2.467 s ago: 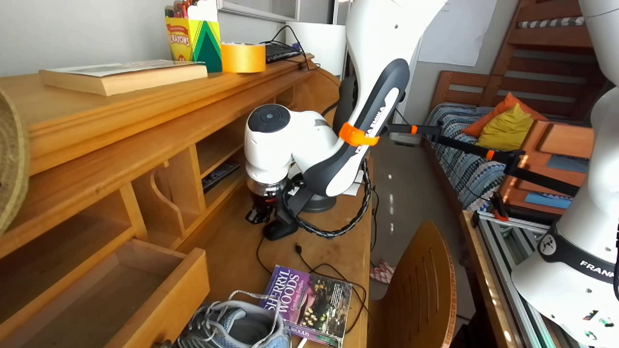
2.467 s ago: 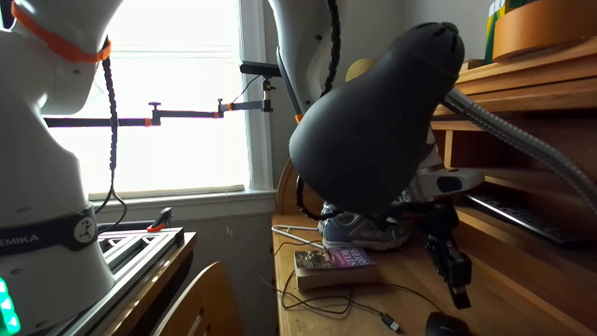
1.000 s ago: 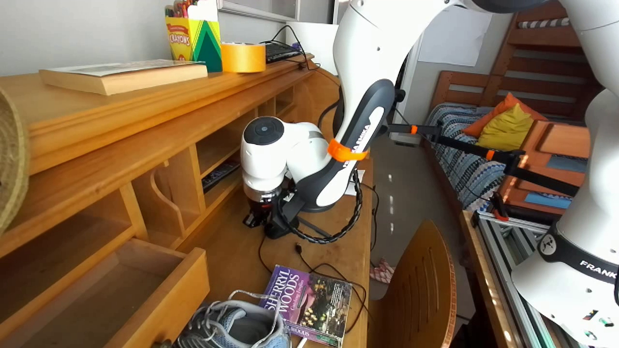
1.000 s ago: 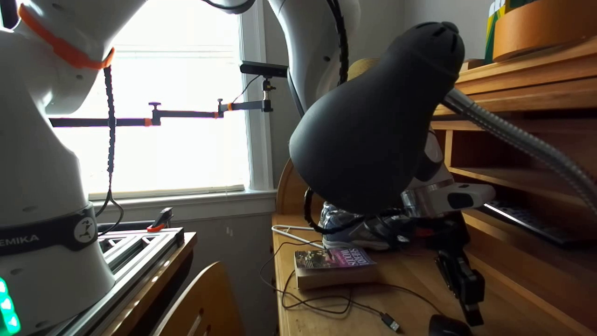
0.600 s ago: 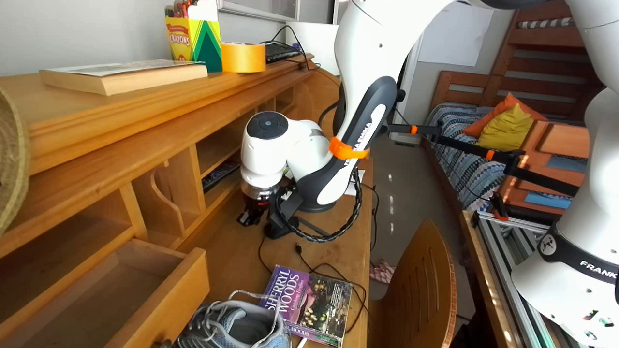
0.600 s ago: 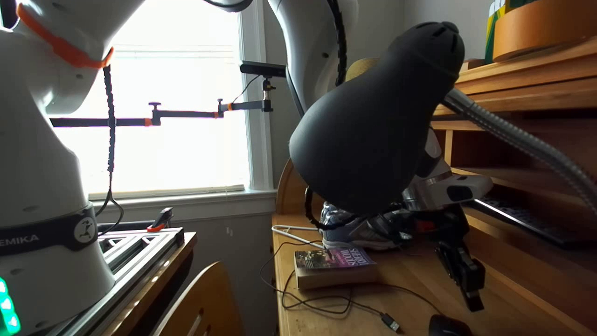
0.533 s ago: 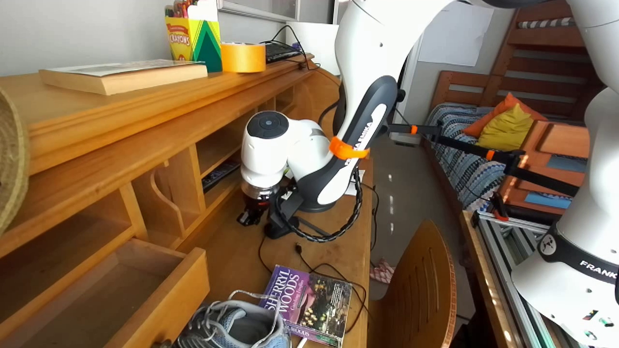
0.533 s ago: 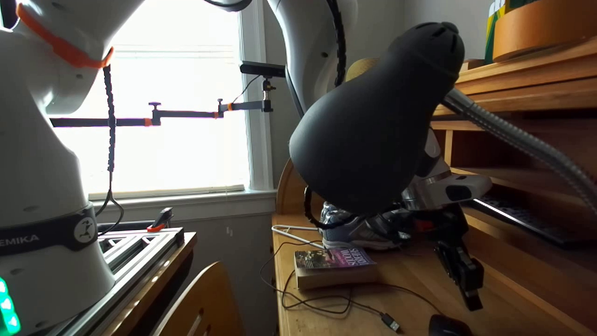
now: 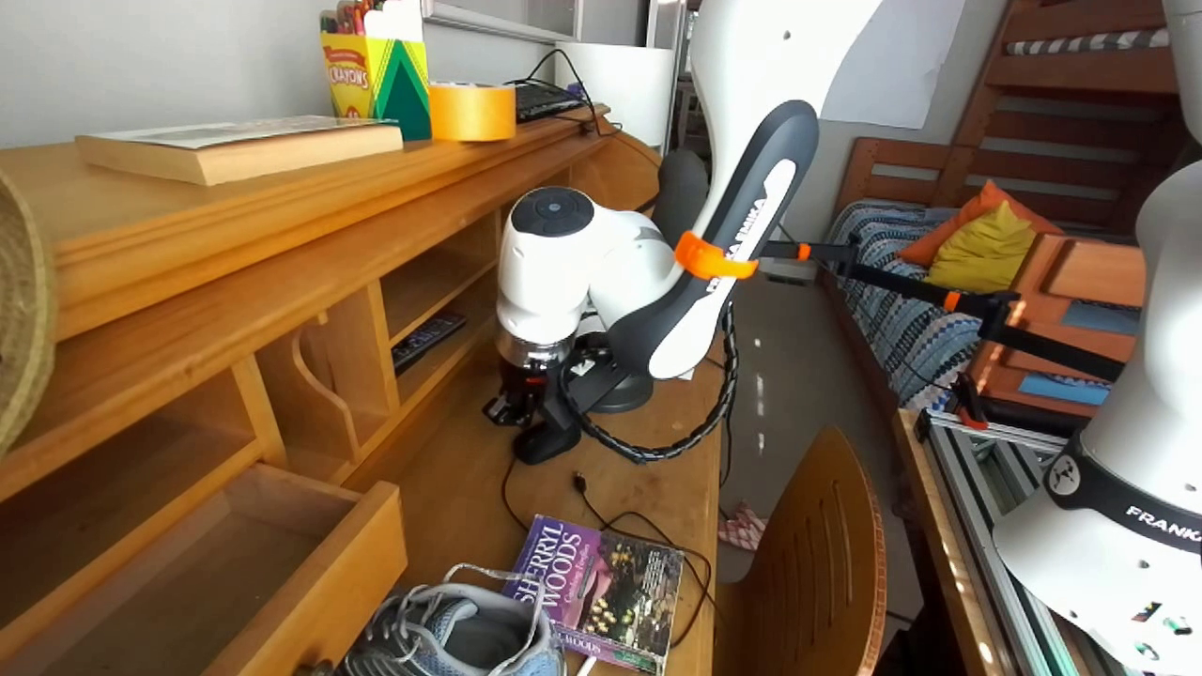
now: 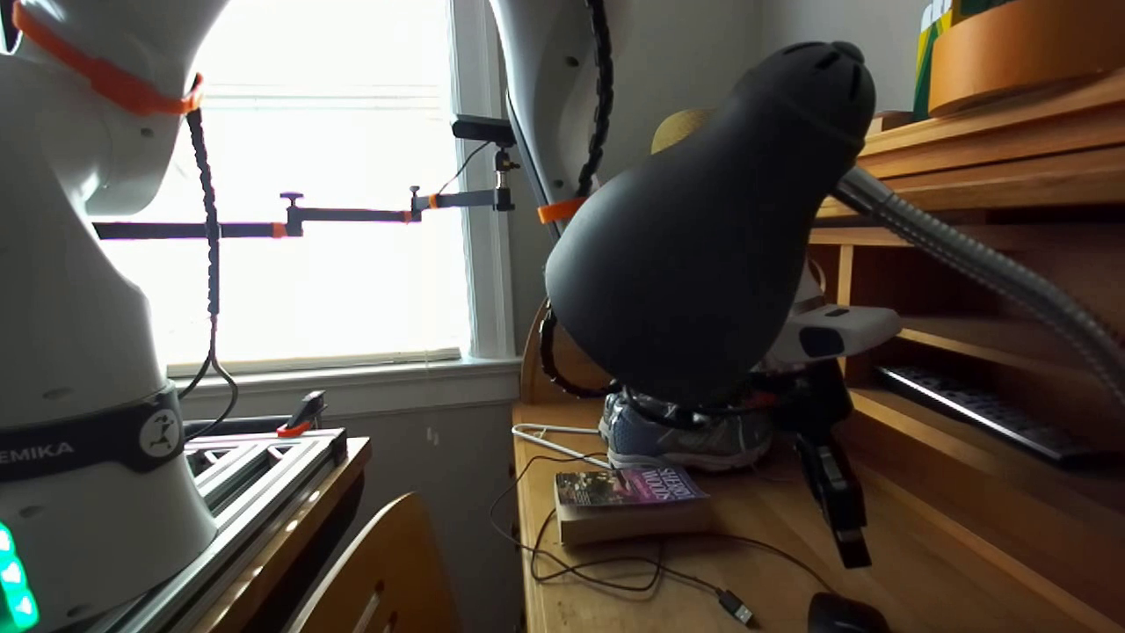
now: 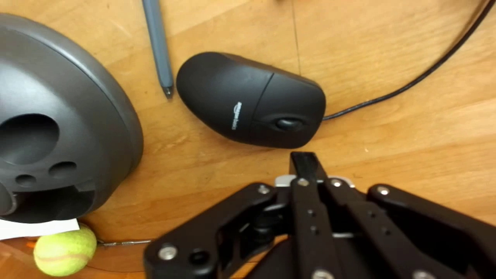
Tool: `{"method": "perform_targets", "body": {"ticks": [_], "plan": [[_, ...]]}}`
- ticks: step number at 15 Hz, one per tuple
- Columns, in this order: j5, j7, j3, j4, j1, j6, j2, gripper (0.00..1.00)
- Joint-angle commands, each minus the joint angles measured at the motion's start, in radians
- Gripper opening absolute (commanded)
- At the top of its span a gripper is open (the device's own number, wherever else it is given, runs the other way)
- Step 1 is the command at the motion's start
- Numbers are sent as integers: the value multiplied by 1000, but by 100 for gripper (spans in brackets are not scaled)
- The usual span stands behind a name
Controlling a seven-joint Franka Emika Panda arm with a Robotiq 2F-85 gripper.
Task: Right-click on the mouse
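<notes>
The end effector [image 11: 308,161] has its jaws together, holding nothing I can make out, just beside the mouse [image 11: 248,102], by its button end. The mouse lies flat on the desk [image 11: 407,162], long axis running crosswise to the end effector, cable [image 11: 372,102] off its front. I'd guess the right button [image 11: 285,138] faces the tips, so a short reach over and down. A pen [image 11: 157,50] lies just behind the mouse's rounded back.

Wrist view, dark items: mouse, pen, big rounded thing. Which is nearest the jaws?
The black mouse, the only one showing a cable. Its button end lies just past the jaws' tips there; the grey pen and large rounded object are farther off.
</notes>
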Motion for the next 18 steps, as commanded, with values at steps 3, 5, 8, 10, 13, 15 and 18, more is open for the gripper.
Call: {"method": "perform_targets", "body": {"ticks": [3, 5, 8, 10, 13, 15, 18], "plan": [[146, -87, 180, -185, -119, 51, -127, 0], [242, -160, 305, -239, -203, 67, -150, 0], [517, -364, 386, -306, -219, 68, -189, 0], [677, -488, 406, -338, -203, 23, -235, 0], [824, -621, 380, -396, -153, -14, -328, 0], [816, -635, 305, -442, -83, -24, -407, 0], [725, -625, 215, -484, -10, -133, -515, 0]]}}
